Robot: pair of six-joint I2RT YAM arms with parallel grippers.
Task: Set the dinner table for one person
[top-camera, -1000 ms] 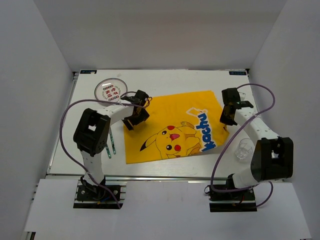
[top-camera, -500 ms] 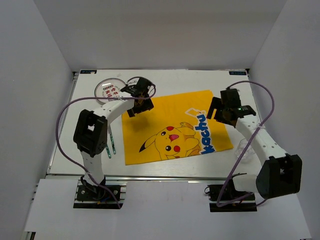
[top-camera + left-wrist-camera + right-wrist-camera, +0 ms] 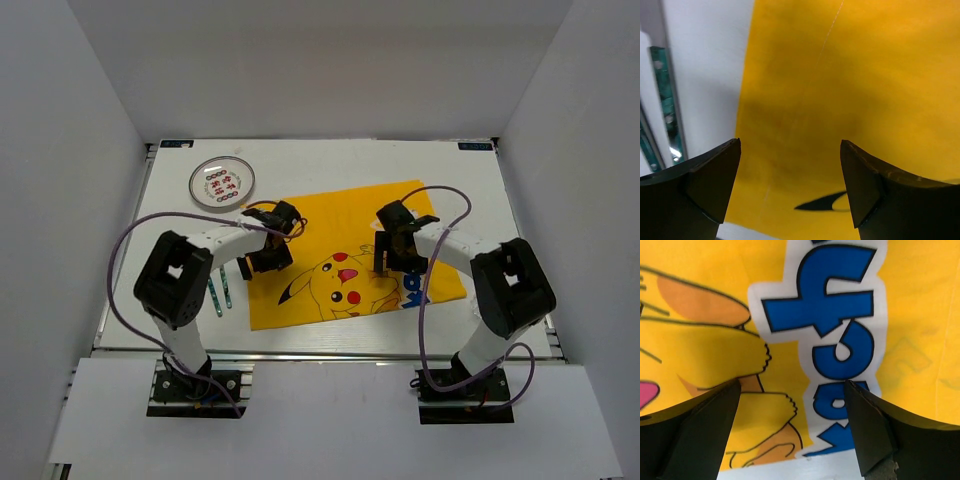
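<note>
- Yellow cloth (image 3: 335,225), Pikachu print with blue lettering, lies flat and slightly askew.
- Round plate (image 3: 222,184) (printed centre), beyond the cloth's far-left corner, apart from it.
- Two slim teal utensils (image 3: 665,100), just left of the cloth.

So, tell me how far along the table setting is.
Done: the cloth lies spread on the table, a bit askew. In hand: nothing; the left hand and right hand are both open above the cloth. Left: the plate sits off the cloth at the far left corner, and the cutlery lies beside the cloth's left edge, so neither looks placed yet.
</note>
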